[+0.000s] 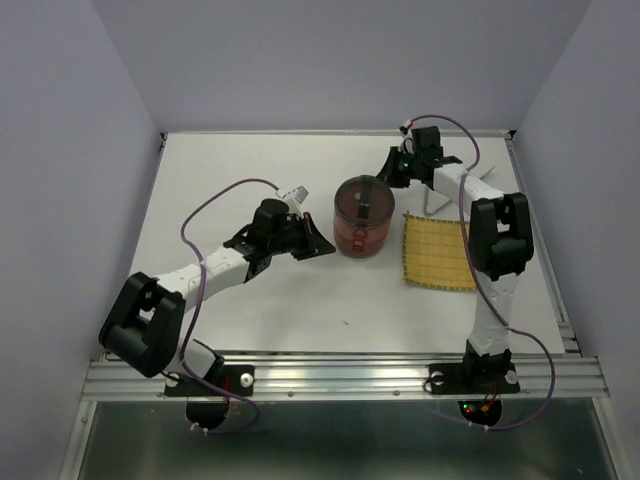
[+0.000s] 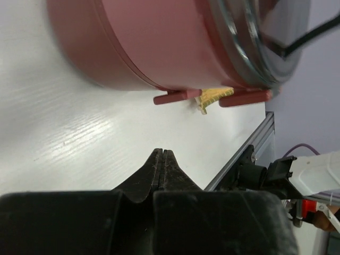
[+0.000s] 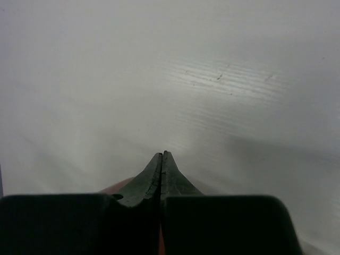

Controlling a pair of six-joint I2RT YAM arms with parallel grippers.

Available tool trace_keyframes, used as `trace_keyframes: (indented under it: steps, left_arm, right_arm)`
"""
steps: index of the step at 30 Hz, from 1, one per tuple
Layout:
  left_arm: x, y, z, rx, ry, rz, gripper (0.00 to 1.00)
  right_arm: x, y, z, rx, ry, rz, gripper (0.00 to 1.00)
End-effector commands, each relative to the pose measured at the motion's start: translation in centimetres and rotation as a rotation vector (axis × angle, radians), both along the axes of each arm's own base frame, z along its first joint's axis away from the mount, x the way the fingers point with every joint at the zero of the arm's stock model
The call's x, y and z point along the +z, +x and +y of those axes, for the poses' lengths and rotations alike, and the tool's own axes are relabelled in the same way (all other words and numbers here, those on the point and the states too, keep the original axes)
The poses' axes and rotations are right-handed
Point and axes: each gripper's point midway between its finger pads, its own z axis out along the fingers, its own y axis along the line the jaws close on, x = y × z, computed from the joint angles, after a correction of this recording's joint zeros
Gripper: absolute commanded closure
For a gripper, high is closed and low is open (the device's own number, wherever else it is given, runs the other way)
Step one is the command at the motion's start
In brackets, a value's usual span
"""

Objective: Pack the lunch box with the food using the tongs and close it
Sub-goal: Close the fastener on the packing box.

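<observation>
At the end of the left arm, the left gripper [image 2: 162, 154] has its two black fingers pressed together, with nothing between them. It hangs low over the white table [image 1: 250, 165] and points at the side of the lunch box [image 1: 360, 217], close to it but not touching it. In the left wrist view the dark-red wall of the lunch box fills the top of the picture, and two small red handles [image 2: 178, 96] stick out from it toward the table. A corner of the yellow mat [image 1: 440, 250] shows between these handles.

The right gripper [image 3: 161, 155] is also closed tight and empty. It sits on the far right side of the lunch box, near its upper rim, and a small piece of red shows under its fingers in the right wrist view. Beyond the fingers only bare table is visible.

The lunch box stands upright near the middle of the table, its tiers stacked, between the two grippers. The mat lies flat just to its right. At the far edge of the mat, beside the right arm, the tongs [image 1: 431, 205] show only in part.
</observation>
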Motion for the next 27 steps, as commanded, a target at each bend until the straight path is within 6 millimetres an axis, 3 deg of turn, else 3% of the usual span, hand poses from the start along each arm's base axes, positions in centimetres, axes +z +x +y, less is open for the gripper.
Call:
trace_keyframes:
  steps: [1,3,10,13,14,16,17,20,21,25,27]
  left_arm:
    - [0.4,1.4,-1.3,0.010,-0.069,-0.030,1.00]
    - [0.0,1.8,-1.8,-0.002,-0.076,-0.027,1.00]
    - [-0.5,3.5,-2.8,-0.001,-0.080,-0.028,1.00]
    - [0.1,4.3,-3.2,-0.001,-0.090,-0.041,1.00]
    - [0.2,4.4,-3.2,-0.002,-0.090,-0.046,1.00]
    - [0.1,4.9,-3.1,0.002,-0.089,-0.044,1.00]
    - [0.3,5.2,-3.0,0.006,-0.092,-0.049,1.00]
    - [0.9,6.7,-2.1,0.034,-0.096,-0.068,1.00]
    - [1.1,6.7,-2.2,0.028,-0.096,-0.071,1.00]
    - [1.4,8.7,-0.2,0.072,-0.085,-0.084,1.00]
    - [1.9,9.5,1.3,0.105,-0.079,-0.097,1.00]
  right_arm:
    - [4.4,-2.0,1.2,0.062,0.100,-0.106,0.99]
    - [3.3,-3.7,1.7,0.085,0.113,-0.087,0.99]
    - [4.9,-7.3,1.9,0.092,0.217,-0.135,0.99]
    - [4.3,-10.3,3.1,0.096,0.240,-0.118,0.99]
    - [5.3,-10.5,3.6,0.103,0.251,-0.139,0.99]
    - [5.5,-11.9,3.7,0.082,0.259,-0.132,0.99]
    - [5.5,-12.3,3.6,0.068,0.271,-0.127,0.99]
    - [4.7,-15.8,5.7,0.082,0.294,-0.103,0.99]
    - [5.5,-16.1,6.2,0.087,0.300,-0.121,0.99]
    - [5.2,-19.4,8.4,0.118,0.327,-0.091,0.99]
    - [5.1,-20.0,8.9,0.114,0.322,-0.089,0.99]
